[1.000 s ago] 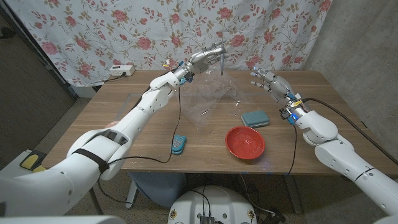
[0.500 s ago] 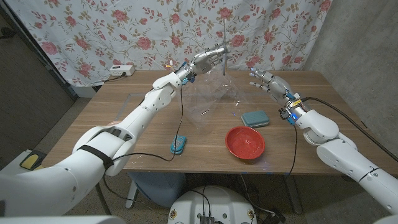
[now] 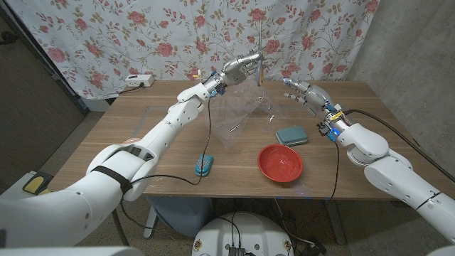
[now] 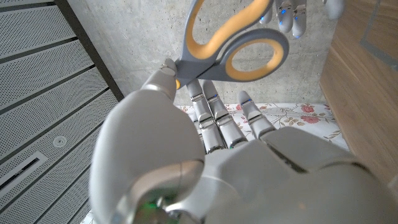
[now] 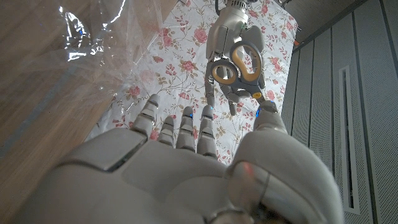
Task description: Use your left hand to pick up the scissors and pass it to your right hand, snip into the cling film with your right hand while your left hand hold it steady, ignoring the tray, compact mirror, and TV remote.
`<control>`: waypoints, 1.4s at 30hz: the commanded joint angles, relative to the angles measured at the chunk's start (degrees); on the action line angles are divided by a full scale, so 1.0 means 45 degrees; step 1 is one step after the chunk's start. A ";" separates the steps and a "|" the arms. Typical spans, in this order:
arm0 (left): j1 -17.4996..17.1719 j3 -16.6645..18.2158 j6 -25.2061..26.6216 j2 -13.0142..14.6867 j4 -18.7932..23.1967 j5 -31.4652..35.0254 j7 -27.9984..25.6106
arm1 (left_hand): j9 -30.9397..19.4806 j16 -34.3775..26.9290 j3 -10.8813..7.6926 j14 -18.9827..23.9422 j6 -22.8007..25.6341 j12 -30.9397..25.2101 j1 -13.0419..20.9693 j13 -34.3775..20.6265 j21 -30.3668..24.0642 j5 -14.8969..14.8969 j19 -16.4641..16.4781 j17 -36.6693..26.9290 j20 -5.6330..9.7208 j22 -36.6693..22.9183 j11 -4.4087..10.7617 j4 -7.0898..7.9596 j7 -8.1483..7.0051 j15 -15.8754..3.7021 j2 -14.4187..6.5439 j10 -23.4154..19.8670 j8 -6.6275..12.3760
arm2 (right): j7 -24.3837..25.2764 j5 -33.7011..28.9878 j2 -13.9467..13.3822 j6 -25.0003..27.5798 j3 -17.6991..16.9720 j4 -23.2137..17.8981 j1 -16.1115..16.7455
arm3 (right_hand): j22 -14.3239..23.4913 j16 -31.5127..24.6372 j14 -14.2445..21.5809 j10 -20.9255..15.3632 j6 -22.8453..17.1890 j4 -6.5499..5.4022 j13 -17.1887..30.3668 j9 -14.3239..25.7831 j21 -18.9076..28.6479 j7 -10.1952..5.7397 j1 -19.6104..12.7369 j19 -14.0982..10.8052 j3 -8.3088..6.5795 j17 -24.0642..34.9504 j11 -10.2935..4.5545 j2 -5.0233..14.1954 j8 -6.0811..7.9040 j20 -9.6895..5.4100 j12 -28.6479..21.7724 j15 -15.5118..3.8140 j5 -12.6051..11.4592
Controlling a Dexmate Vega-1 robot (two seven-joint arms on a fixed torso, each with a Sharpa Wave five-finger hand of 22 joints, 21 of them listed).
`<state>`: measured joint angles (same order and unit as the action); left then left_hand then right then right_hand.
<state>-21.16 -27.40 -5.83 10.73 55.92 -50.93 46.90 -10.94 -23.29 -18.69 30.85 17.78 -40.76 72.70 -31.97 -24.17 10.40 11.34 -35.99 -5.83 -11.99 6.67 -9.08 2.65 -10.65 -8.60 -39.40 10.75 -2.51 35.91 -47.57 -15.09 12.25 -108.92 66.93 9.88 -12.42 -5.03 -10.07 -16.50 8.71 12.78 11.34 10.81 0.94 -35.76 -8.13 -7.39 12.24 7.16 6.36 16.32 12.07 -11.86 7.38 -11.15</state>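
Overhead, the left hand holds grey-and-yellow-handled scissors above the far bench; the right hand, nearby, is spread and holds nothing.

A makeshift lab: floral curtain hung over bare concrete wall, power strip on wooden table.

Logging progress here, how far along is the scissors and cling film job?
Pickup done: the left hand holds the grey-and-yellow-handled scissors aloft. Handover in hand: the open right hand waits nearby, apart from them. Left: passing them, then snipping the clear crumpled cling film on the table.
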 commanded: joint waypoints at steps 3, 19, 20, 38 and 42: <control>0.0268 0.0039 0.0809 -0.0392 -0.0643 -0.0503 0.0930 | -0.0019 0.0048 -0.0024 -0.0325 0.0033 -0.0114 0.0038 -0.0048 -0.0069 0.0057 -0.0053 -0.0047 -0.0035 0.0005 0.1176 0.0074 -0.0080 -0.0425 -0.0090 -0.1140 0.0071 | 0.0029 0.1006 0.0022 0.0695 -0.0325 -0.1264 0.0443 | 0.0015 0.0059 -0.0158 0.0270 -0.0250 0.0195 -0.0011 0.0055 -0.0018 0.0073 -0.0496 0.0138 -0.0266 0.0032 0.0025 0.0074 0.0082 -0.0006 0.0082 0.0035 -0.0173; 0.0350 0.0117 0.0935 -0.0736 -0.1166 -0.0507 0.1299 | -0.0019 0.0103 -0.0018 -0.0320 0.0045 -0.0153 0.0038 -0.0023 -0.0086 0.0051 -0.0069 -0.0107 0.0005 0.0012 0.1180 0.0059 -0.0097 -0.0452 -0.0076 -0.1127 0.0092 | -0.0208 0.1264 -0.0111 0.1202 -0.0220 -0.1658 0.0260 | 0.0012 0.0127 -0.0373 0.1247 -0.0502 0.0313 -0.0110 0.0112 -0.0044 -0.0157 -0.1510 0.0392 -0.0767 -0.0006 0.0252 -0.0013 -0.0003 0.0024 0.0261 0.0168 -0.0528; 0.0357 0.0117 0.0960 -0.0747 -0.1188 -0.0509 0.1333 | -0.0018 0.0109 -0.0017 -0.0321 0.0041 -0.0158 0.0033 -0.0023 -0.0087 0.0051 -0.0071 -0.0108 -0.0002 0.0012 0.1179 0.0063 -0.0091 -0.0446 -0.0078 -0.1130 0.0091 | -0.0158 0.1236 -0.0118 0.1271 -0.0195 -0.1677 0.0229 | 0.0012 0.0129 -0.0383 0.1267 -0.0538 0.0308 -0.0115 0.0113 -0.0045 -0.0230 -0.1542 0.0409 -0.0783 -0.0007 0.0250 -0.0021 0.0000 0.0024 0.0254 0.0182 -0.0542; 0.0164 0.0138 0.1085 -0.0709 -0.1001 -0.0503 0.1335 | -0.0016 0.0164 -0.0004 -0.0288 0.0070 -0.0186 0.0036 0.0031 -0.0103 0.0050 -0.0095 -0.0157 0.0000 0.0019 0.1200 0.0041 -0.0088 -0.0466 -0.0044 -0.1149 0.0113 | -0.0368 0.1568 0.0066 0.1776 0.0259 -0.1577 -0.0512 | 0.0018 0.0139 -0.0498 0.1841 -0.1072 0.0185 -0.0190 0.0136 -0.0006 -0.0146 -0.1802 0.0515 -0.0925 -0.0023 0.0180 -0.0179 0.0009 0.0013 0.0228 0.0137 -0.0707; 0.0171 0.0131 0.1070 -0.0770 -0.1047 -0.0493 0.1309 | -0.0015 0.0199 -0.0012 -0.0285 0.0082 -0.0202 0.0016 0.0031 -0.0108 0.0052 -0.0102 -0.0156 -0.0007 0.0021 0.1190 0.0059 -0.0080 -0.0431 -0.0062 -0.1149 0.0121 | -0.0442 0.1645 0.0098 0.1782 0.0311 -0.1528 -0.0581 | 0.0019 0.0153 -0.0543 0.1895 -0.1083 0.0169 -0.0199 0.0140 0.0001 -0.0009 -0.1814 0.0516 -0.0935 -0.0025 0.0233 -0.0195 -0.0015 0.0012 0.0225 0.0136 -0.0723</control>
<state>-20.22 -26.85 -1.11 7.72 51.56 -53.08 52.58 -10.94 -22.84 -18.78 30.88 18.00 -40.97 72.57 -31.69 -24.40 10.40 11.35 -36.52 -5.83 -11.72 6.66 -8.99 2.43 -10.68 -8.31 -39.40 11.07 -3.84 42.60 -47.44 -7.89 12.76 -116.16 65.62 9.88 -11.98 -7.16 -1.97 -21.31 9.39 11.68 11.88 10.81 0.41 -43.14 -6.09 -11.24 11.99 7.89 5.30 16.31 12.07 -10.58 7.91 -14.00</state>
